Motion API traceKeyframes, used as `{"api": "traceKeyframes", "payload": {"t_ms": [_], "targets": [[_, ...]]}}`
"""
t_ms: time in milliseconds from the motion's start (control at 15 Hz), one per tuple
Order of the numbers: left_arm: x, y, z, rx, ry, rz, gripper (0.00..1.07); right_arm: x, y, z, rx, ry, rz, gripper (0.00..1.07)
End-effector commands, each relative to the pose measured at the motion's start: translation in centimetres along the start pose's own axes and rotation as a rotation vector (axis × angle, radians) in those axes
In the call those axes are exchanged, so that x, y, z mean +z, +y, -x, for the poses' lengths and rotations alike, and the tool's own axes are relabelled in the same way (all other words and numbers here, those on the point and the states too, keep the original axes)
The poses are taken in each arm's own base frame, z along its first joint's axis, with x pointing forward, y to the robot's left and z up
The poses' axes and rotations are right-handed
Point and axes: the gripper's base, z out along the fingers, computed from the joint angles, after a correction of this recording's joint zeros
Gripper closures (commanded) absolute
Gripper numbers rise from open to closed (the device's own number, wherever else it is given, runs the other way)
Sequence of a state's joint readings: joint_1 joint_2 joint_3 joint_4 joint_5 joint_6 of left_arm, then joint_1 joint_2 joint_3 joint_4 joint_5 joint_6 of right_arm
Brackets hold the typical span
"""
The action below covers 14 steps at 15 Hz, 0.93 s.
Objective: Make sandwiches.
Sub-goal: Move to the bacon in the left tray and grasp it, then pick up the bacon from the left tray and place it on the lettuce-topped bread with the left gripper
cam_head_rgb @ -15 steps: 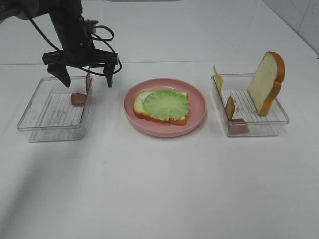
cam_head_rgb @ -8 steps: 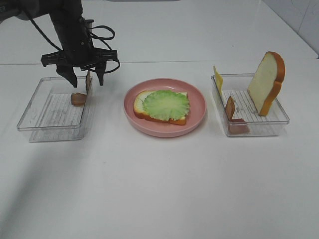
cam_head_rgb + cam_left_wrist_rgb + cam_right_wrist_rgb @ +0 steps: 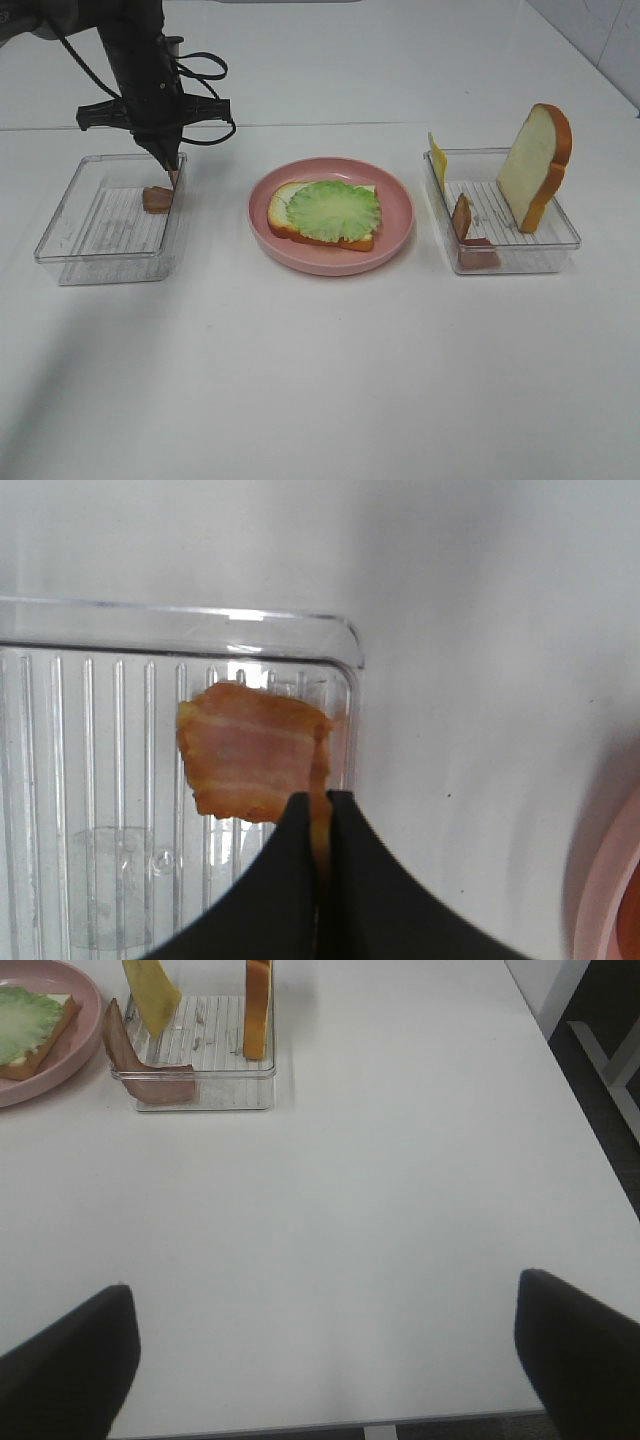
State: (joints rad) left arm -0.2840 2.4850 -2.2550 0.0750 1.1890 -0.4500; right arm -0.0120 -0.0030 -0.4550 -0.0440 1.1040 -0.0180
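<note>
On the pink plate [image 3: 400,222] lies a bread slice topped with green lettuce [image 3: 333,210]. My left gripper [image 3: 172,163] reaches down into the right far corner of the left clear tray [image 3: 70,235]. It is shut on a thin bacon strip [image 3: 320,790] that stands on edge. The strip is bent, and its other part lies flat in the tray. My right gripper [image 3: 325,1360] is open over bare table, right of the right tray [image 3: 200,1095], and holds nothing. It is outside the high view.
The right tray [image 3: 560,240] holds an upright bread slice [image 3: 535,165], a yellow cheese square [image 3: 437,160] leaning on its left wall, and one bent bacon strip [image 3: 465,225]. The table's right edge [image 3: 590,1160] drops off near the right gripper.
The left gripper's fingers went from wide open to shut on the upright bacon strip in the left tray. Everything else stayed in place.
</note>
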Motion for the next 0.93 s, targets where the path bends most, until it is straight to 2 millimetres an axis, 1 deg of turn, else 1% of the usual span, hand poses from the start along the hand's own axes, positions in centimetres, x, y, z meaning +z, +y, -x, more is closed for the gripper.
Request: {"api": "traceKeyframes", "payload": {"t_ms": [67, 200, 333, 400, 467, 600, 667, 733, 800, 933], "targets": [[-2.3, -0.1, 0.2, 0.002, -0.029, -0.012, 1.07, -0.2, 0.0, -0.3, -0.001, -0.029, -0.008, 0.09], [-4.0, -0.2, 0.2, -0.004, -0.044, -0.038, 1.07, -0.2, 0.0, -0.3, -0.001, -0.029, -0.008, 0.09], [-6.7, -0.3, 0.4, 0.015, -0.085, -0.073, 1.07, -0.2, 0.0, -0.3, -0.001, -0.029, -0.008, 0.09], [-9.0, -0.5, 0.4, 0.025, -0.123, -0.104, 1.07, -0.2, 0.0, -0.3, -0.001, -0.029, -0.008, 0.09], [-9.8, -0.8, 0.3, 0.031, -0.137, -0.120, 1.07, -0.2, 0.0, -0.3, -0.001, -0.029, -0.008, 0.09], [-12.2, -1.6, 0.2, 0.033, -0.186, -0.190, 1.07, -0.2, 0.0, -0.3, -0.001, -0.029, -0.008, 0.09], [-13.0, -3.1, -0.3, 0.070, -0.195, -0.268, 1.07, -0.2, 0.0, -0.3, -0.001, -0.029, -0.008, 0.09], [-13.2, -4.5, -0.6, 0.096, -0.204, -0.336, 1.07, -0.2, 0.0, -0.3, -0.001, -0.029, -0.008, 0.09], [-13.2, -5.2, -0.9, 0.110, -0.207, -0.362, 1.07, -0.2, 0.0, -0.3, -0.001, -0.029, -0.008, 0.09], [-13.2, -8.5, -1.9, 0.144, -0.238, -0.485, 1.07, -0.2, 0.0, -0.3, -0.001, -0.029, -0.008, 0.09]]}}
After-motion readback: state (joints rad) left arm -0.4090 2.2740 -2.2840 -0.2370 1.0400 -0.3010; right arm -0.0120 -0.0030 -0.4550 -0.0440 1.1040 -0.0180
